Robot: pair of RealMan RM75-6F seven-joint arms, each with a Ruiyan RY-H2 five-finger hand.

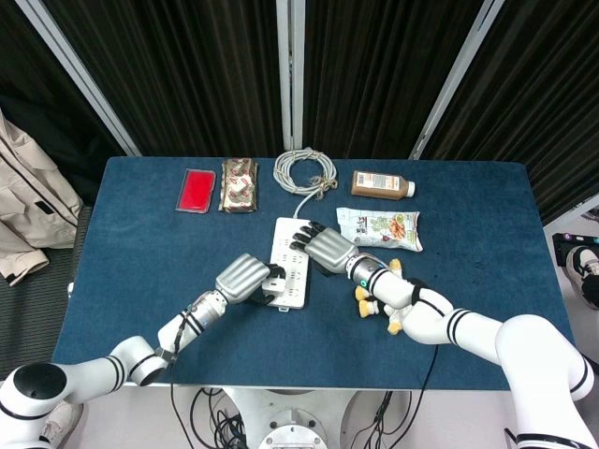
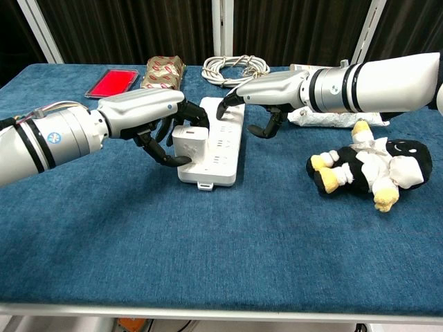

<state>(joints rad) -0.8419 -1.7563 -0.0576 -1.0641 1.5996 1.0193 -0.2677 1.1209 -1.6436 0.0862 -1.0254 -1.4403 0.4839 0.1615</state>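
Left hand point(image 2: 156, 117): a white cube-shaped charger plug point(image 2: 190, 143) is gripped, seated on the strip's near end.
Right hand point(image 2: 252, 97): fingertips are pressed on the white plastic power strip point(image 2: 220, 149), nothing held.
Strip: centre of frame, on the blue table point(image 2: 208, 256).

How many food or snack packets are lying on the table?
2. One brown packet lies at the back left, beside the red case. One white snack bag lies right of the power strip, below the bottle. None seems hidden.
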